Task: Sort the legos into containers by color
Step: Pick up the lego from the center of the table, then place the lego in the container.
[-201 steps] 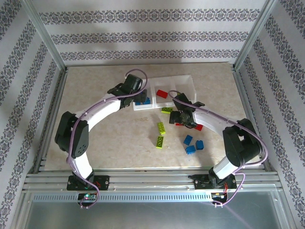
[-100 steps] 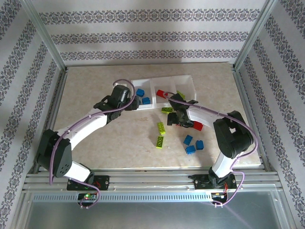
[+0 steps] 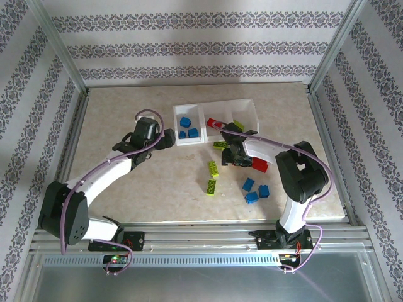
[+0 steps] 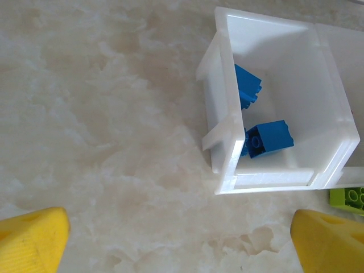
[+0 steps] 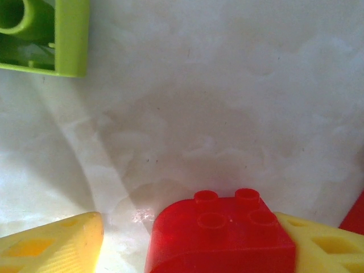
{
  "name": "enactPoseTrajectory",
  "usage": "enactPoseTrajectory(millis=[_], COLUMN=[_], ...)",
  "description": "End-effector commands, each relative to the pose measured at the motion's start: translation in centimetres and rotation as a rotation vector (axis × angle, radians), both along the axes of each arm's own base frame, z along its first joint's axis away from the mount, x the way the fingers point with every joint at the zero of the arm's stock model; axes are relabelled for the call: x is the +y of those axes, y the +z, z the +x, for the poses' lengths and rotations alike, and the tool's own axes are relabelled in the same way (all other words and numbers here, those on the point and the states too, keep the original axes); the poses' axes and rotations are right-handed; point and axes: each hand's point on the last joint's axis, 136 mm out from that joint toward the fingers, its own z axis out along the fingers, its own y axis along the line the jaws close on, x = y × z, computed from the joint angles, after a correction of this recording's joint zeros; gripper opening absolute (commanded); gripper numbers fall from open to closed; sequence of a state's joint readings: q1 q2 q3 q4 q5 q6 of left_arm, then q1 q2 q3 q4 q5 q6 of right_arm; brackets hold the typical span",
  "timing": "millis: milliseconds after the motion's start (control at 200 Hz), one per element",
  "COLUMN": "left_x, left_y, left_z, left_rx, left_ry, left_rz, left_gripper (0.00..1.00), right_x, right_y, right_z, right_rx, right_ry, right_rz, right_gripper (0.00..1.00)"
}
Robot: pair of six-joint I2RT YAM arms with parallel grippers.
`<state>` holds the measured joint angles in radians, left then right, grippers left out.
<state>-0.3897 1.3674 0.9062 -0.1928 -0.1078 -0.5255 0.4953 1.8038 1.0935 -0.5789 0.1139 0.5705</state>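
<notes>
Near a lime lego (image 5: 45, 37), right claw (image 5: 189, 224) spread around red lego (image 5: 222, 242); left claw (image 4: 179, 219) spread.

— Where's the white tray (image 3: 189, 141)?
— Far middle of the table, its three compartments in a row. The left one holds blue bricks (image 3: 184, 121), the middle a red brick (image 3: 215, 123), the right a lime brick (image 3: 238, 125).
— And outside it?
— Three loose lime bricks (image 3: 213, 168) lie near its front. Three loose blue bricks (image 3: 252, 197) cluster nearer still, and a studs-up red brick (image 5: 222, 239) rests on the tabletop.
</notes>
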Motion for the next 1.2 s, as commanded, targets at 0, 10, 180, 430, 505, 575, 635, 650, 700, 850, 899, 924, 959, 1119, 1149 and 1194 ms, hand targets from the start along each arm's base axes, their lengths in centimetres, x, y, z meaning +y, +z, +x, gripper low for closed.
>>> enactPoseTrajectory(millis=[0,10,180,430,505,575,635,650,700,850,899,924,959,1119,1149,1194], left_x=[0.2,0.2,0.4,0.5,0.5,0.6,0.6,0.6,0.6,0.5,0.5,0.6,0.6,0.8,0.8,0.8], left_y=[0.8,0.8,0.7,0.4,0.4,0.3,0.3,0.3,0.4,0.4,0.2,0.2,0.3,0.2,0.3,0.4], left_z=[0.3,0.3,0.3,0.3,0.3,0.2,0.2,0.2,0.2,0.1,0.1,0.1,0.0,-0.2,-0.2,-0.3], left_rx=[-0.034,-0.034,-0.03,-0.026,-0.026,-0.025,-0.025,-0.025,-0.027,-0.025,-0.022,-0.023,-0.023,-0.022,-0.022,-0.024], left_ry=[0.015,0.016,0.026,0.03,0.031,0.033,0.033,0.034,0.032,0.032,0.033,0.034,0.035,0.037,0.038,0.037], left_rz=[-0.053,-0.054,-0.063,-0.075,-0.076,-0.077,-0.08,-0.081,-0.084,-0.092,-0.092,-0.093,-0.094,-0.094,-0.096,-0.095], left_gripper=[1.0,1.0,1.0,1.0,1.0,1.0,1.0,1.0,1.0,1.0,1.0,1.0,1.0,1.0,1.0,1.0], right_x=[0.4,0.5,0.5,0.7,1.0,1.3,1.7,1.8,2.2,3.7,4.2,4.3,4.6,5.9,6.2,6.5], right_y=[-0.1,-0.1,-0.2,0.6,1.5,2.6,3.8,4.1,5.2,8.1,8.8,9.3,9.7,10.5,10.6,10.6], right_z=[0.0,0.0,-0.1,0.2,0.4,0.7,1.3,1.4,2.0,4.5,5.5,6.0,6.9,10.2,10.8,11.6], right_rx=[0.012,0.012,0.01,-0.015,-0.038,-0.065,-0.099,-0.105,-0.133,-0.214,-0.234,-0.247,-0.264,-0.303,-0.307,-0.314], right_ry=[0.015,0.015,0.016,0.019,0.022,0.028,0.034,0.037,0.043,0.077,0.089,0.094,0.102,0.128,0.132,0.138], right_rz=[0.003,0.004,0.008,0.022,0.034,0.046,0.057,0.059,0.069,0.098,0.099,0.097,0.09,0.064,0.061,0.055], right_gripper=[0.71,0.71,0.63,0.49,0.48,0.47,0.47,0.47,0.46,0.46,0.46,0.46,0.45,0.46,0.46,0.46])
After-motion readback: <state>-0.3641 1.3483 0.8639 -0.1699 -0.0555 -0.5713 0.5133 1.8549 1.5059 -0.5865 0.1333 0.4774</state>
